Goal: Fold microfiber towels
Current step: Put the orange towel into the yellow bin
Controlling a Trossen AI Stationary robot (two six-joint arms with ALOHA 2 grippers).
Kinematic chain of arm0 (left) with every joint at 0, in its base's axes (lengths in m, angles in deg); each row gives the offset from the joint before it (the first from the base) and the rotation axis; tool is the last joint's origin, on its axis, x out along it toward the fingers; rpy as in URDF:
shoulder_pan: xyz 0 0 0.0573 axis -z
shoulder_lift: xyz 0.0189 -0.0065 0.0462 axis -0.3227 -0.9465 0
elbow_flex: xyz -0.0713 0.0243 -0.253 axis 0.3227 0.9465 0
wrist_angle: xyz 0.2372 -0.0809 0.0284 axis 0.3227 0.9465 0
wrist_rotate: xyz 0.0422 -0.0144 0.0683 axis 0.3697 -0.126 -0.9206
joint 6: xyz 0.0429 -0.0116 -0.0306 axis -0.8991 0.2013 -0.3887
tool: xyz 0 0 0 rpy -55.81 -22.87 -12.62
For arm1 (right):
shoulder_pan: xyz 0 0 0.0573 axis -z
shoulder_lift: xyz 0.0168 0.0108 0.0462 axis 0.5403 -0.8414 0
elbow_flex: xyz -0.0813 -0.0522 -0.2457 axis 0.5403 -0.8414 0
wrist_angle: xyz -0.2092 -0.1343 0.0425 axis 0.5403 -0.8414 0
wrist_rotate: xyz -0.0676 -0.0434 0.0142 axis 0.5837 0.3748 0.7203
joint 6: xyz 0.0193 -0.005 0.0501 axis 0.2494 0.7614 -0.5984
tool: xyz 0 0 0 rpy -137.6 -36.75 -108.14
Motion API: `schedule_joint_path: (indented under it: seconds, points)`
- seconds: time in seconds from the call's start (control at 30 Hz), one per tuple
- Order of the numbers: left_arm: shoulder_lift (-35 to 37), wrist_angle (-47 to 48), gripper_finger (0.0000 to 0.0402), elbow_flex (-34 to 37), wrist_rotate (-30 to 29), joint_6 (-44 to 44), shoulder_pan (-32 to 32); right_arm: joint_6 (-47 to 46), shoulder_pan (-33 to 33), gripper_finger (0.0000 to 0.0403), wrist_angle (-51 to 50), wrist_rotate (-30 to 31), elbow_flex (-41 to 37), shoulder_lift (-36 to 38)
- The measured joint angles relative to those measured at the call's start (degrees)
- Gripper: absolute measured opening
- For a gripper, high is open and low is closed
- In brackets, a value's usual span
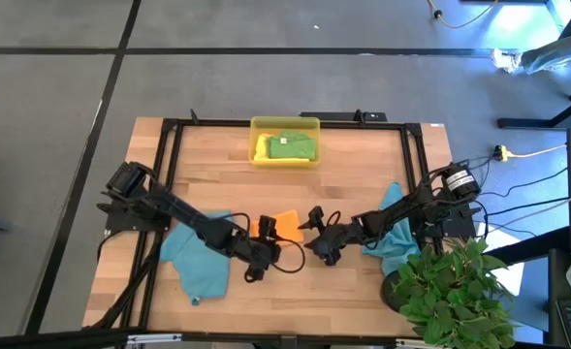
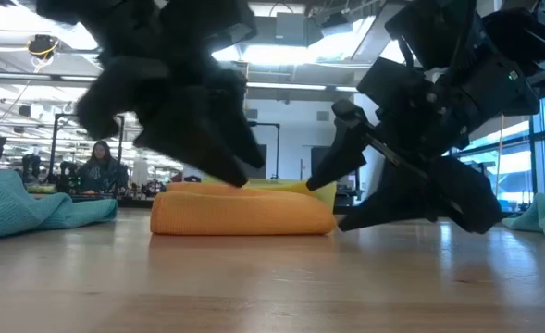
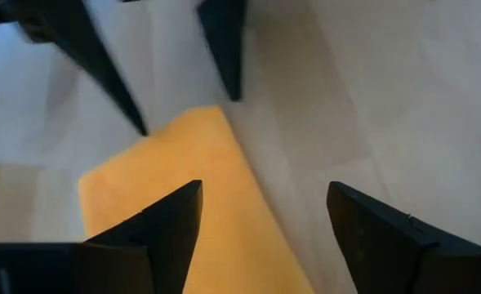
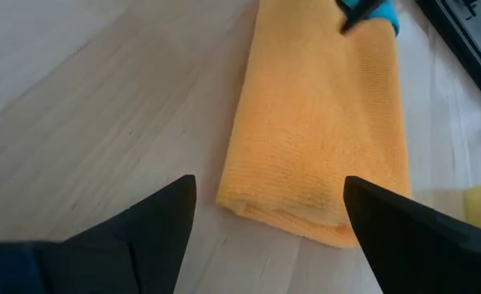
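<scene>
High view: our left gripper [image 1: 262, 254] and right gripper [image 1: 316, 238] both stand spread, holding nothing, flanking the folded orange towel [image 1: 283, 226] at mid-table. 2 teal towels [image 1: 200, 257] lie outward; a green towel [image 1: 291, 145] sits in the yellow tray [image 1: 255, 126].

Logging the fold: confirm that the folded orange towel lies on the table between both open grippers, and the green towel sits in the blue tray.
Wrong on one point: the tray holding the green towel is yellow, as the high view shows. The rest stands.
</scene>
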Motion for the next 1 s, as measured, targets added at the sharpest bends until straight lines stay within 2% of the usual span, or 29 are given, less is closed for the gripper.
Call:
schedule_joint_path:
  seconds: [0.13, 0.37, 0.5, 0.67, 1.0]
  points:
    - [1.09, -2.17, 0.0249, -2.13, 4.70, 5.32, -0.05, -0.03, -0.37, 0.0310, 0.08, 1.33, 0.02, -0.02]
    - [1.15, 4.89, 0.0236, -2.08, -4.97, 7.51, 3.61, 2.82, -1.90, 0.0310, 0.21, 2.94, 0.06, -0.59]
    - [1.15, 2.92, 0.0236, -2.08, -4.87, 9.38, 3.89, 7.86, -2.41, 0.0310, 2.23, 5.35, 0.25, -2.79]
    - [0.67, 0.87, 0.0236, -2.05, -4.87, 9.55, 3.71, 13.32, -2.47, 0.0310, 5.61, 5.46, 0.44, -5.69]
    - [0.69, -2.45, 0.0236, -2.08, -8.00, 11.91, 3.89, 15.35, -2.52, 0.0310, 5.84, 8.40, 0.44, -5.92]
